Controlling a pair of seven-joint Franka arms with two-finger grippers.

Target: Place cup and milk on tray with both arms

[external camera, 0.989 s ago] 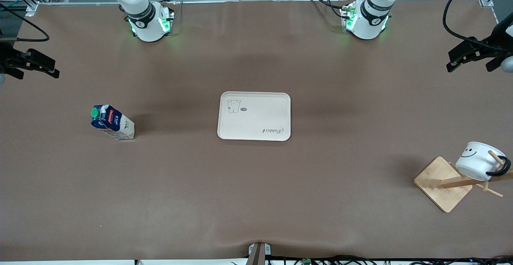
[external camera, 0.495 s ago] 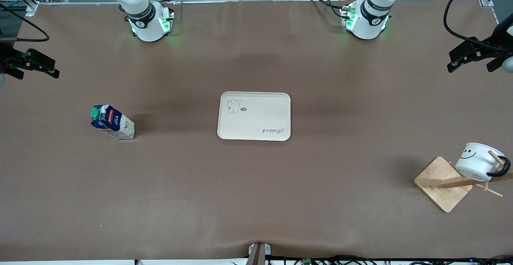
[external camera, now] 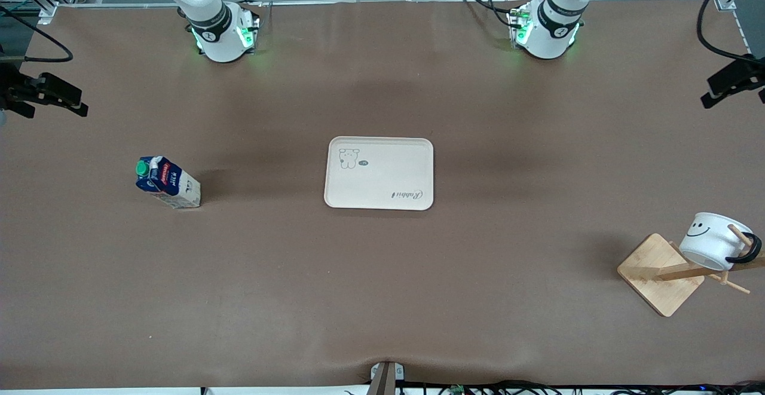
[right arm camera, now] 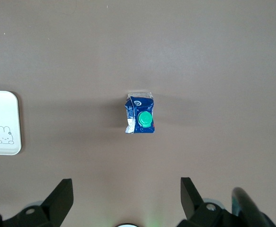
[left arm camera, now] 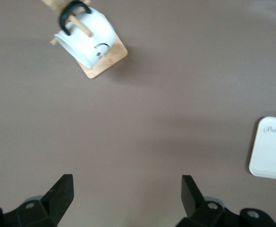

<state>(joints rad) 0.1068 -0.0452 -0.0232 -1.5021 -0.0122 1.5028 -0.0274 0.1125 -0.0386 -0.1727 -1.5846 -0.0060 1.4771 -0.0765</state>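
The cream tray (external camera: 379,173) lies flat at the table's middle. The blue and white milk (external camera: 166,182) stands upright toward the right arm's end, its green cap on top (right arm camera: 145,118). The white smiley cup (external camera: 714,241) hangs tilted by its black handle on a peg of a wooden rack (external camera: 660,273) toward the left arm's end. My left gripper (external camera: 708,99) hovers open over that end's table edge; in its wrist view (left arm camera: 127,189) it holds nothing, with the cup (left arm camera: 88,40) well away. My right gripper (external camera: 83,103) hovers open, empty (right arm camera: 126,191), over the other table edge.
The rack's square wooden base (left arm camera: 107,61) sits under the cup, with spare pegs sticking out. Both wrist views catch a corner of the tray (left arm camera: 272,149) (right arm camera: 0,123). Black cables trail by both grippers at the table's ends. Brown tabletop (external camera: 382,287) spreads between the objects.
My left gripper has drifted outward toward the table edge at the left arm's end. The right gripper, milk, cup and tray have not moved.
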